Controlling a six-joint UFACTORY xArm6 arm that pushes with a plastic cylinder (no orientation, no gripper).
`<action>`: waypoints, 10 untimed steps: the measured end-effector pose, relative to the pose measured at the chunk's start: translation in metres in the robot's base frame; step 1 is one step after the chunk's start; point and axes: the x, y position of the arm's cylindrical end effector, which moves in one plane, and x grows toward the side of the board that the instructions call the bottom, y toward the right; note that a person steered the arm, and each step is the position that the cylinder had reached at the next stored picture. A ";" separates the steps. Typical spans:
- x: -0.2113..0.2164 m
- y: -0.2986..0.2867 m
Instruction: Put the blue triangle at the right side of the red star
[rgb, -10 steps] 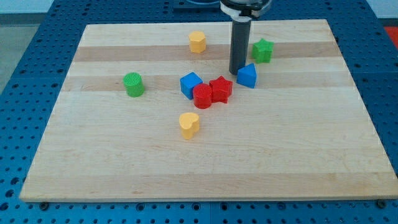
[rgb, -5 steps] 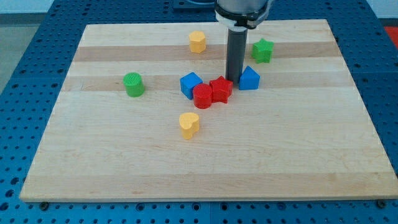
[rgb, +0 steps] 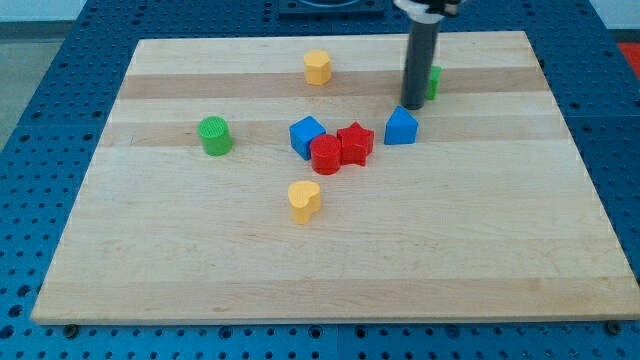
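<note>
Rod pulled off the blue triangle (rgb: 400, 127); block is parked right of the red star (rgb: 354, 143).

Since the earlier frames the end effector tip (rgb: 412, 106) is shifted from the gap left of the triangle to just above it toward the view's top, no contact seen. Triangle is left just beside the star's right side with a small gap, so the task is judged essentially done. End effector is a bare rod: no jaws, nothing held. Red cylinder (rgb: 326, 155) is touching the star's left on the desk (rgb: 480, 250).
</note>
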 end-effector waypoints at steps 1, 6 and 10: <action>0.004 0.002; 0.028 -0.028; 0.057 -0.018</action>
